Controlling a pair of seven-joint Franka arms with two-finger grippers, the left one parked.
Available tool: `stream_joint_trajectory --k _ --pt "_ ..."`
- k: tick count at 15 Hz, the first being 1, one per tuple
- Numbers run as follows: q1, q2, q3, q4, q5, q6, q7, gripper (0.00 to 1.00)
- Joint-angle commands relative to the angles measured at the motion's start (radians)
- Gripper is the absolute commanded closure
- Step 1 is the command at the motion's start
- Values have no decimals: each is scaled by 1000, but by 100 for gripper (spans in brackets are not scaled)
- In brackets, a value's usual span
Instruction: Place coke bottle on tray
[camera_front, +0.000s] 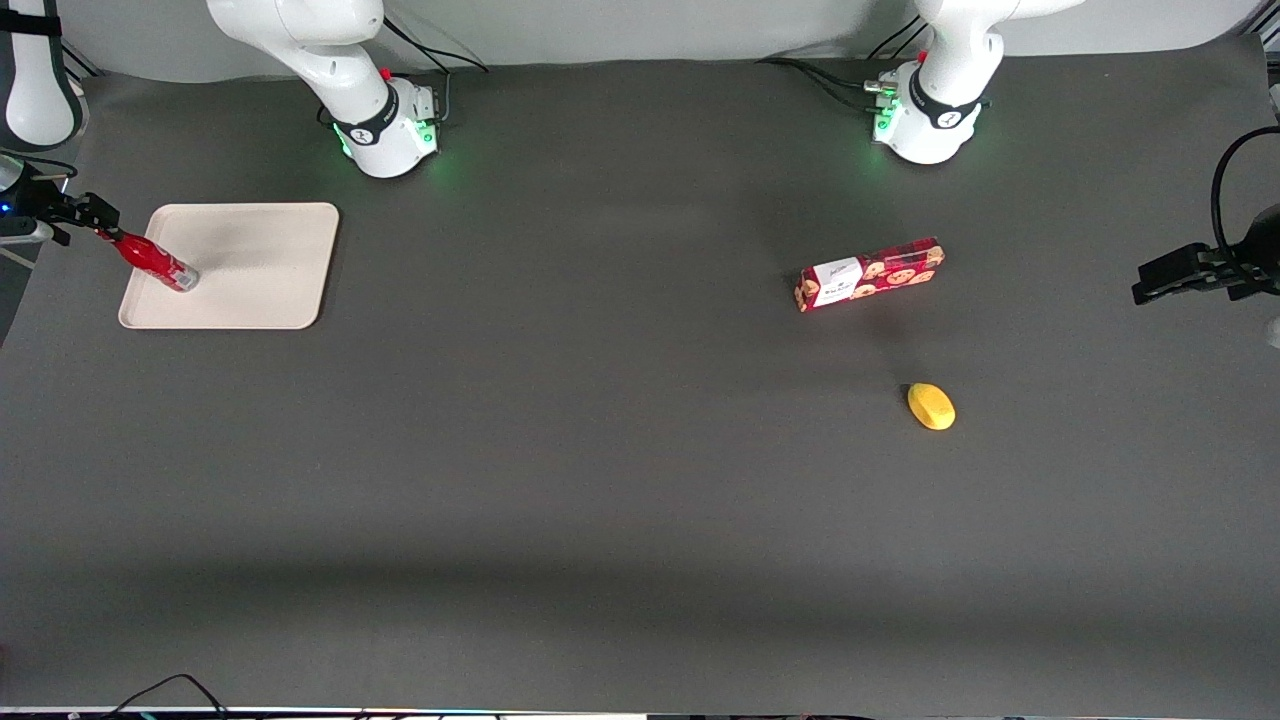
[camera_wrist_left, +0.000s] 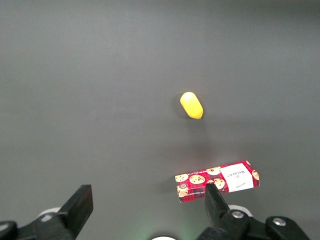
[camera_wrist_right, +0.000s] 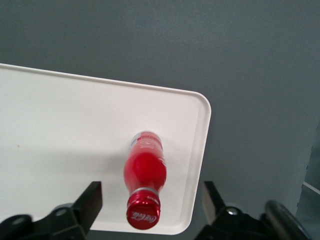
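Coke bottle (camera_wrist_right: 145, 172) stands on tray (camera_wrist_right: 60, 130) beneath open-fingered end effector (camera_wrist_right: 150, 207).

The coke bottle (camera_front: 155, 262) (camera_wrist_right: 145, 175) is slim and red with a red cap bearing white lettering and a silvery base; it stands on the tray (camera_front: 262, 290) (camera_wrist_right: 60, 140), directly below the gripper (camera_front: 85, 215) (camera_wrist_right: 149, 202), its cap between the spread fingers without touching either. The tray is a flat cream rectangle with rounded corners and a low rim, lying on the worktop beneath the gripper, with the bottle close to one of its short rims.
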Motion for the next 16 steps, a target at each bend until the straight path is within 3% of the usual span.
stream_joint_trajectory --k 1,7,10,12,16 --pt "17 -36 100 121 -1 -210 35 0" --pt "11 -100 440 361 144 -594 297 0" --pt "17 -96 597 444 260 -647 446 0" --pt "19 -76 721 484 263 -647 599 0" --pt "23 108 853 704 271 -702 820 0"
